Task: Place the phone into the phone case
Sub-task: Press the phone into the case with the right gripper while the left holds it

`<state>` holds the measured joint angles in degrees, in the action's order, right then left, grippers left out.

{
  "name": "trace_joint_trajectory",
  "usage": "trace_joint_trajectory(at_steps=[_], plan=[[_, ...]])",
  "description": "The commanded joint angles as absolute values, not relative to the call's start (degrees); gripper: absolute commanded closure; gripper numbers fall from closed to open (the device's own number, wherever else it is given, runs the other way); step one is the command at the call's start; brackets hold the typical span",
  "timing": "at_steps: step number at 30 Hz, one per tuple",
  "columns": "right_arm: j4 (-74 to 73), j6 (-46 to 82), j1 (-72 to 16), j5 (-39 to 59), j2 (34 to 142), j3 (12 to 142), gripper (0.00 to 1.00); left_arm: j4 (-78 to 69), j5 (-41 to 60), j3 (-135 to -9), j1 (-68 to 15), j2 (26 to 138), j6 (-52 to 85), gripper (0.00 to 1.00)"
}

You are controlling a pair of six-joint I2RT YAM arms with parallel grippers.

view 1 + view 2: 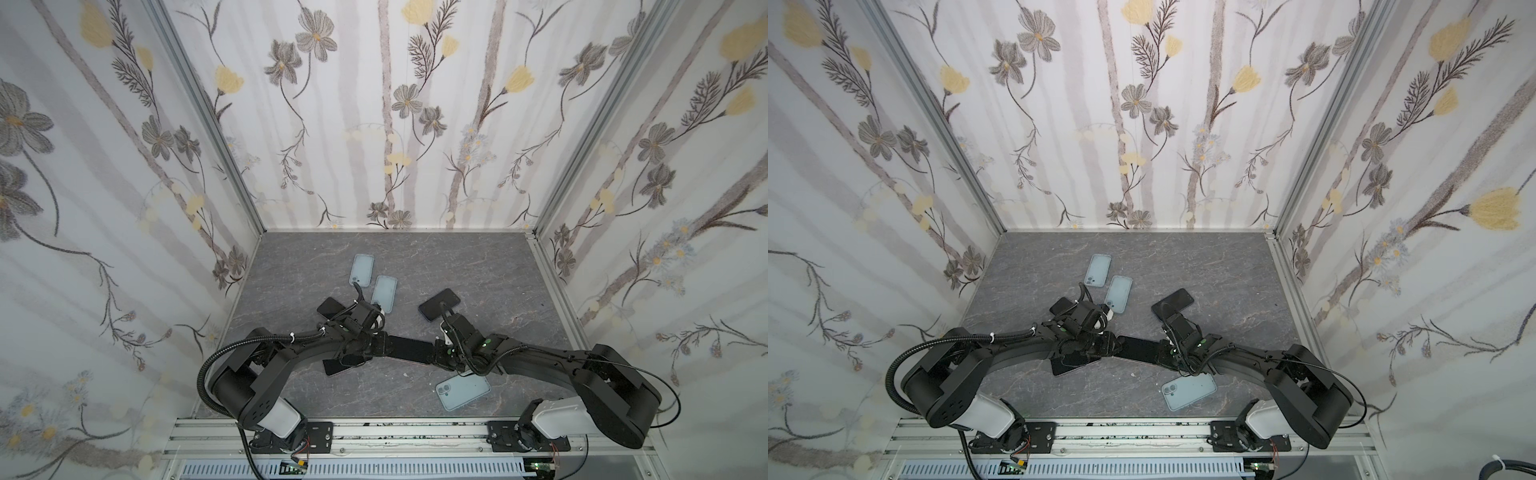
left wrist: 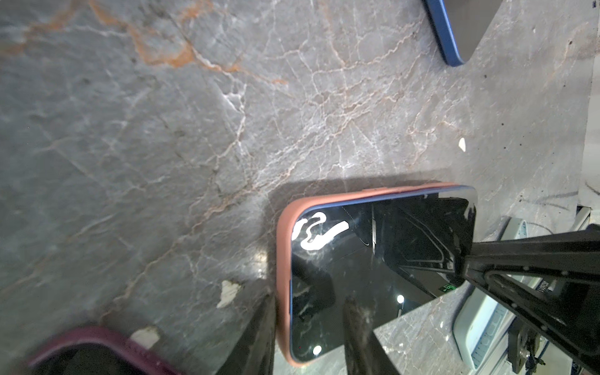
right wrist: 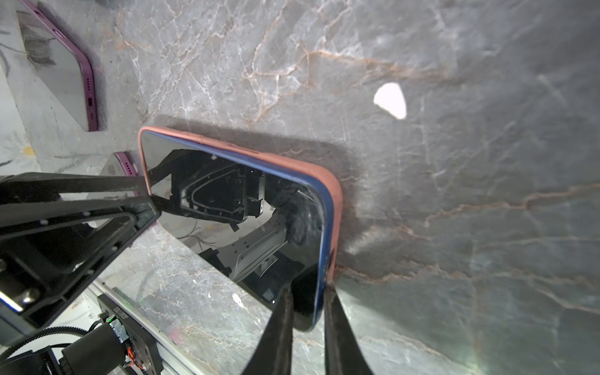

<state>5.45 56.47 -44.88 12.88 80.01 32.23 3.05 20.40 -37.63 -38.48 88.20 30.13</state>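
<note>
Salmon phone case (image 3: 337, 198), blue-edged phone (image 3: 285, 233)

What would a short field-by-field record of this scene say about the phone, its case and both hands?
phone: dark screen up, blue edge, spanning between the two hands
case: salmon pink, wrapped round the phone; blue edge shows above its rim along one long side
left hand: part open at one end of the phone
right hand: shut on the opposite end
table: grey marble pattern
pale blue cases: two, lying at the back
dark phone: lying flat beyond the right hand

Lab test booth: floral-papered walls (image 1: 374, 124), aluminium rail (image 1: 374, 434), marbled tabletop (image 1: 478, 266)
</note>
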Motion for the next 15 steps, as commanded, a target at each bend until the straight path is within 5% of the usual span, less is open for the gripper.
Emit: trace_joint_trajectory(at_steps=[1, 15], plan=[[5.0, 55.7, -45.1, 14.0, 81.4, 32.2, 0.85, 5.2, 22.4, -37.2, -38.5, 88.2, 30.1, 0.63], [9.2, 54.3, -46.0, 13.2, 84.2, 33.3, 0.89, 5.3, 21.5, -36.1, -38.6, 87.5, 30.1, 0.65]])
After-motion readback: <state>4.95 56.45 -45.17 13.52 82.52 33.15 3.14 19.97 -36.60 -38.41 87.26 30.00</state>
